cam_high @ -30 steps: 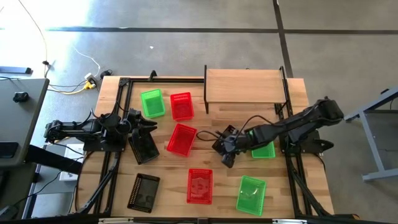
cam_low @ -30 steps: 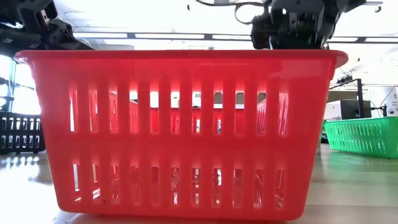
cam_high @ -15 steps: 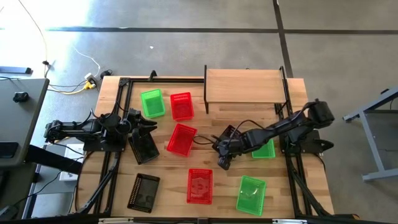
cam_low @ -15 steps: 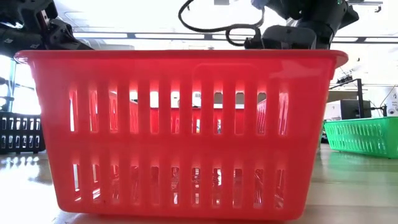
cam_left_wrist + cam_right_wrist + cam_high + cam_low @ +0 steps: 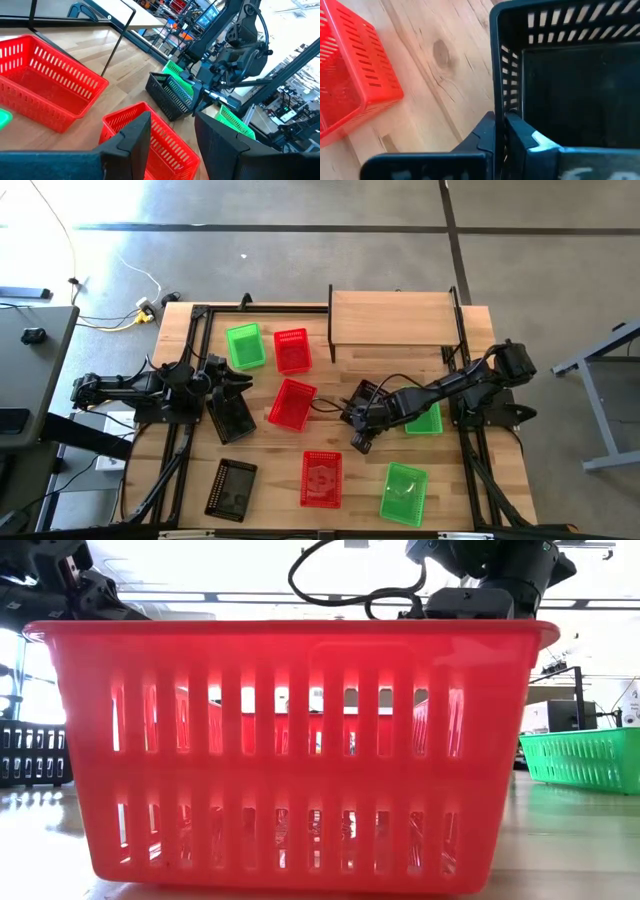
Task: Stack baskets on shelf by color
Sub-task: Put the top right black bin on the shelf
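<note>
The right gripper's [image 5: 502, 132] fingers pinch the wall of a black basket [image 5: 570, 65] just right of the middle red basket [image 5: 292, 403], a pickup whose next move likely means lifting past the green basket [image 5: 425, 420] to the shelf [image 5: 393, 318], while the left gripper [image 5: 170, 135] waits, fingers apart, left of that red basket.

Grey concrete floor [image 5: 300, 250] crossed by dark seam lines, under bright light. White and yellow cables [image 5: 130, 305] trailing beside the slatted wooden table [image 5: 350, 470]. Dark desk [image 5: 25, 370] at the left edge.
</note>
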Action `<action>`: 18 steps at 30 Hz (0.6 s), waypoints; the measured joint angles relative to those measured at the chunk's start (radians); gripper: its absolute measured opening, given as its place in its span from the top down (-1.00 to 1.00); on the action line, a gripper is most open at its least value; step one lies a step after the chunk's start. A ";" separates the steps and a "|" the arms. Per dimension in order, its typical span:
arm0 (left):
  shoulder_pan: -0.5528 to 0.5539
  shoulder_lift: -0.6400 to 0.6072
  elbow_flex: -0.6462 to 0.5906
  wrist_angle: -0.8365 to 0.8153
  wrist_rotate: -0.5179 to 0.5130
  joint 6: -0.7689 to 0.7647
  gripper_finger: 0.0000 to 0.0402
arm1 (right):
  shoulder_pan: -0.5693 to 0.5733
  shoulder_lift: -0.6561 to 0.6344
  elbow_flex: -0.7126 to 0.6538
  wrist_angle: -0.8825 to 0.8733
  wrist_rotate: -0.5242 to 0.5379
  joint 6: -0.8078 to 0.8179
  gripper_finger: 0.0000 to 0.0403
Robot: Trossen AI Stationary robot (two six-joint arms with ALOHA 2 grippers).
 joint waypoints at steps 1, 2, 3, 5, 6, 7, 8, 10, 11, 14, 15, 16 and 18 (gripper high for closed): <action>0.000 0.000 0.000 0.000 0.000 0.000 0.29 | 0.001 0.000 0.000 0.000 -0.004 0.005 0.95; 0.000 0.000 0.000 0.000 0.000 0.000 0.29 | 0.002 0.000 0.000 0.001 -0.006 0.015 0.95; 0.000 0.000 0.000 0.000 0.000 0.000 0.29 | 0.004 0.000 0.000 0.001 -0.008 0.021 0.96; 0.000 0.000 0.000 0.000 0.000 0.000 0.29 | 0.010 -0.003 0.000 0.002 -0.014 0.021 0.98; 0.000 0.000 0.000 0.000 0.000 0.000 0.29 | 0.014 -0.004 0.004 0.000 -0.017 0.020 0.98; 0.000 0.000 0.000 0.000 0.000 0.000 0.29 | 0.020 -0.004 0.012 -0.007 -0.021 0.017 0.98; 0.000 0.000 0.000 0.000 0.000 0.000 0.29 | 0.026 -0.004 0.023 -0.012 -0.025 0.003 0.98; 0.000 0.000 0.000 0.000 0.000 0.000 0.29 | 0.040 -0.004 0.045 -0.017 -0.031 -0.028 0.99; 0.000 0.000 0.000 0.000 0.000 0.000 0.29 | 0.047 -0.004 0.054 -0.021 -0.032 -0.043 0.99; 0.000 0.000 0.000 0.000 0.000 0.000 0.29 | 0.065 -0.004 0.089 -0.044 -0.032 -0.066 0.99; 0.000 0.000 0.000 0.000 0.000 0.000 0.29 | 0.070 -0.004 0.103 -0.054 -0.032 -0.075 1.00; 0.000 0.000 0.000 0.000 0.000 0.000 0.29 | 0.075 -0.004 0.117 -0.069 -0.032 -0.083 1.00; 0.000 0.000 0.000 0.000 0.000 0.000 0.29 | 0.084 -0.004 0.146 -0.109 -0.032 -0.106 1.00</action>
